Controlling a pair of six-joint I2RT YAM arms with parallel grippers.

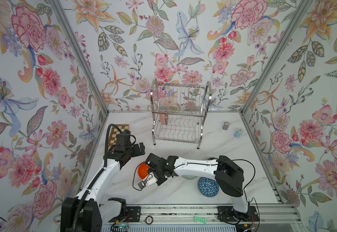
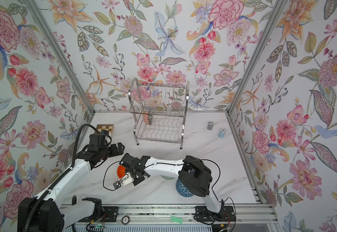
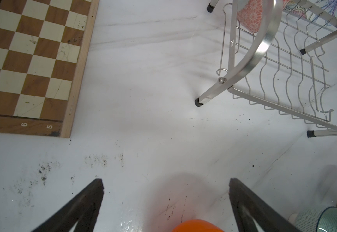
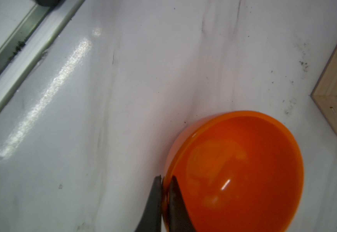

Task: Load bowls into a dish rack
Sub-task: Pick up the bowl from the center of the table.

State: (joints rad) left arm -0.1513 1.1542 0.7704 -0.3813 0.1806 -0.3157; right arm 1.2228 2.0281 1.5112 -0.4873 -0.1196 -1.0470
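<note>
Orange bowl (image 4: 244, 170) is mouth-up, on or just above the marble table (image 4: 123, 100), in front of the dish rack (image 1: 209, 94) and well apart from it, between the two arms; it shows in both top views (image 2: 120, 170).

Handling, judged from looks: glossy glazed wall, rigid, probably ceramic or glass, so slick and chip-prone. Moderate weight. The rim is the only practical hold for a narrow pincer, since the wall is thin enough to pinch. That load sits off-centre, so the bowl is likely to pivot in the grip when lifted. A deep bite on the wall helps, as do slow moves and no knocks against the rack wires.

Right gripper (image 4: 165, 177): pressed nearly together on the bowl's rim, one finger outside the wall and one inside. Whether the bowl is off the table yet cannot be told.

Left gripper (image 3: 165, 179): spread wide, holding nothing, hovering over bare table near the rack's front leg.

Rack's lower tier already holds one patterned bowl (image 1: 164, 119) on edge.
</note>
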